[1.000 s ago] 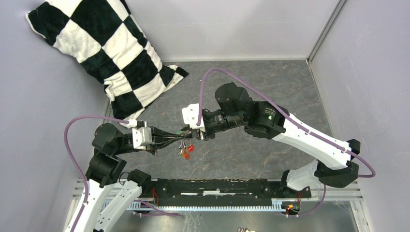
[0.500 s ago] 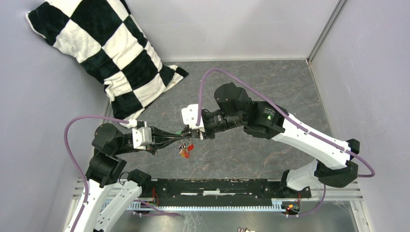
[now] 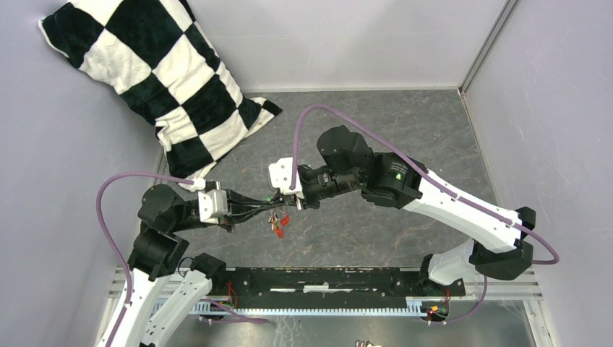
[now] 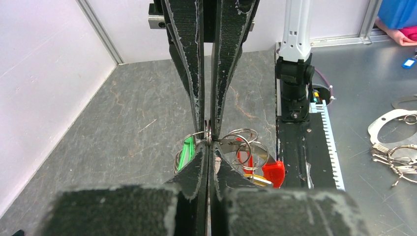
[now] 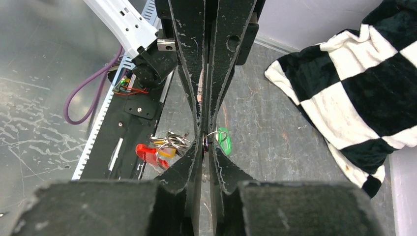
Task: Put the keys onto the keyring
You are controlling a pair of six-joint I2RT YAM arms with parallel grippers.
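The keyring (image 4: 208, 133) hangs above the grey table between both arms, a thin silver wire loop seen edge-on. My left gripper (image 4: 209, 147) is shut on it. From the opposite side my right gripper (image 5: 205, 147) has its jaws nearly together around the same wire (image 5: 204, 142). A green key (image 4: 187, 152) dangles on one side. A red key (image 4: 273, 172) and a yellow key (image 4: 258, 180) hang with smaller rings (image 4: 246, 145) on the other. In the top view the bunch (image 3: 277, 220) hangs below where the grippers meet.
A black-and-white checkered pillow (image 3: 159, 79) lies at the back left against the wall. The black base rail (image 3: 325, 278) runs along the near edge. More metal rings (image 4: 393, 157) lie on the steel surface beyond the rail.
My right gripper has closed down on the keyring's wire and edged slightly left. The hanging keys swung a little. My left gripper stayed shut and still.
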